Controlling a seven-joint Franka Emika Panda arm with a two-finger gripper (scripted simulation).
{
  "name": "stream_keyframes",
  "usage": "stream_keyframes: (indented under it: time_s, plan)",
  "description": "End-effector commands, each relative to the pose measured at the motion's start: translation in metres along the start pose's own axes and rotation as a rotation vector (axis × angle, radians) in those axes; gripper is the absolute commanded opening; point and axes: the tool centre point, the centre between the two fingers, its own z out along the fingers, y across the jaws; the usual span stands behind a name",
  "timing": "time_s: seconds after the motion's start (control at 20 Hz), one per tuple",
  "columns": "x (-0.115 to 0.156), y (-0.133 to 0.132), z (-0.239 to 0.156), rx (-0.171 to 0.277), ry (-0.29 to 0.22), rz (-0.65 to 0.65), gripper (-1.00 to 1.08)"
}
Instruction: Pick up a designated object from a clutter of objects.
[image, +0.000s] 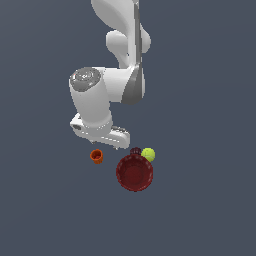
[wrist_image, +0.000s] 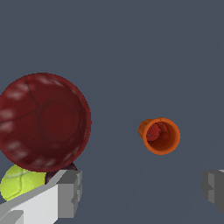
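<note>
You are in the approach: your gripper (wrist_image: 141, 188) hangs wide open and empty above the orange cup (wrist_image: 160, 135), which stands apart from the red bowl (wrist_image: 43, 121), so next centre over it and descend.

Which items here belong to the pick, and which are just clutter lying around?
Belongs to the job:
- small orange cup, standing apart from the rest
- pincer, open, holding nothing

Just lying about:
- dark red bowl
- yellow-green ball, beside the bowl
- small dark purple object, mostly hidden behind the bowl
</note>
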Motion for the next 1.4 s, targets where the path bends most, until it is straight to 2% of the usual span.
stream_keyframes:
  time_s: [0.0, 0.25, 0.5, 0.9, 1.35]
  plan:
    - [0.005, 0.016, 0.023, 0.0, 0.004, 0.048, 1.0]
    - [0.008, 0.04, 0.056, -0.004, 0.008, 0.115, 1.0]
    - [0.009, 0.053, 0.074, -0.007, 0.01, 0.15, 1.0]
    - [0.009, 0.054, 0.081, -0.008, 0.008, 0.152, 1.0]
    - [0.008, 0.056, 0.12, -0.008, 0.01, 0.156, 1.0]
